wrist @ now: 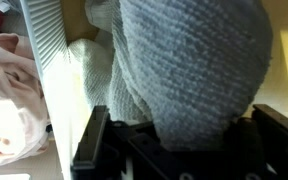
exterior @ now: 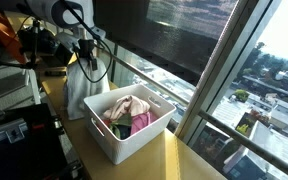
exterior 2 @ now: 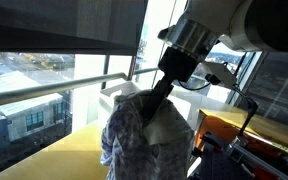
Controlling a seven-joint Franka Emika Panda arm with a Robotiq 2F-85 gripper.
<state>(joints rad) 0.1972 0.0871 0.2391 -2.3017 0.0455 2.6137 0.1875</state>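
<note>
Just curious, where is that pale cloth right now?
In an exterior view the pale cloth hangs from the gripper, just beside the white basket of clothes by the window.

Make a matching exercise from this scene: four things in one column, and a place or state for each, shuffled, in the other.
Things
1. grey knitted cloth
2. pink garment
3. white basket
4. gripper

Places or states
A. stands on the wooden table
B. shut on fabric
C. hangs in the air, outside the basket
D. lies inside the basket

Pairs: 1-C, 2-D, 3-A, 4-B
</note>
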